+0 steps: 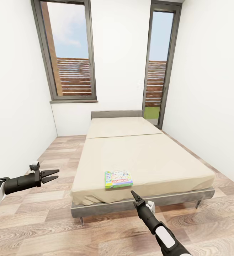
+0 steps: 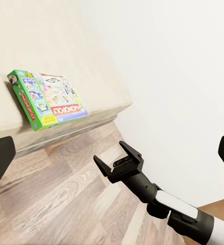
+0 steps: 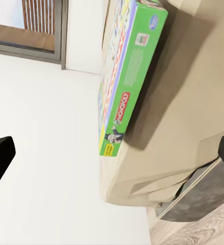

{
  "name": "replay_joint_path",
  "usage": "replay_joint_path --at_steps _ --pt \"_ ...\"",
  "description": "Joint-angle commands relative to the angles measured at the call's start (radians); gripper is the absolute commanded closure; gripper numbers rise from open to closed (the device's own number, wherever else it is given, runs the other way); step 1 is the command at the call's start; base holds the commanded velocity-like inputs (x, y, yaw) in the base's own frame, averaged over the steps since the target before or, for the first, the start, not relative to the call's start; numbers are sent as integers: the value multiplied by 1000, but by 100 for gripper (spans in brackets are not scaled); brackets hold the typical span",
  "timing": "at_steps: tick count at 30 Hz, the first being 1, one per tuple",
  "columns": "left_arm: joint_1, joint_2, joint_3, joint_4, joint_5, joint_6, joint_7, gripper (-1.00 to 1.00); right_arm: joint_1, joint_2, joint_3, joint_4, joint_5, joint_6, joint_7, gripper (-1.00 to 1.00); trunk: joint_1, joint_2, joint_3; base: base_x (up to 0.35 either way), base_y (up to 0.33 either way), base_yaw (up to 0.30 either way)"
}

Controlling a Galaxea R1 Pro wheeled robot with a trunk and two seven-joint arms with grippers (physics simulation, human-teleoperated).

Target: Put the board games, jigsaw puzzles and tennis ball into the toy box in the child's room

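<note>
Beige bed (image 1: 145, 156) was faced; a game (image 1: 118, 179) lay flat near its foot edge, long axis crosswise, just beyond the wide-spread right gripper (image 1: 132, 193). Left gripper (image 1: 53, 175) was spread, well aside.

I see the bed (image 1: 145, 156) straight ahead at twelve o'clock, its beige mattress running away toward two tall windows (image 1: 69, 49). One white-green board game (image 1: 118, 179) lies flat near the foot edge. My right gripper (image 1: 133, 194) points at it from five o'clock, just short. My left gripper (image 1: 53, 175) hovers over the wood floor (image 1: 42, 220) at nine o'clock, fingers parted.
</note>
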Motion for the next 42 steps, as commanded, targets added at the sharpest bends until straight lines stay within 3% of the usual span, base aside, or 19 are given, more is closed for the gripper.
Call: replay_joint_path --at_steps 1,42 --pt "-1 0 0 0 1 10 -2 -100 0 1 -5 0 -8 11 3 -100 0 0 -1 25 5 0" --pt "-1 -1 0 0 2 10 -2 -100 -1 8 -6 -37 -24 17 0 -100 0 0 -1 46 21 0"
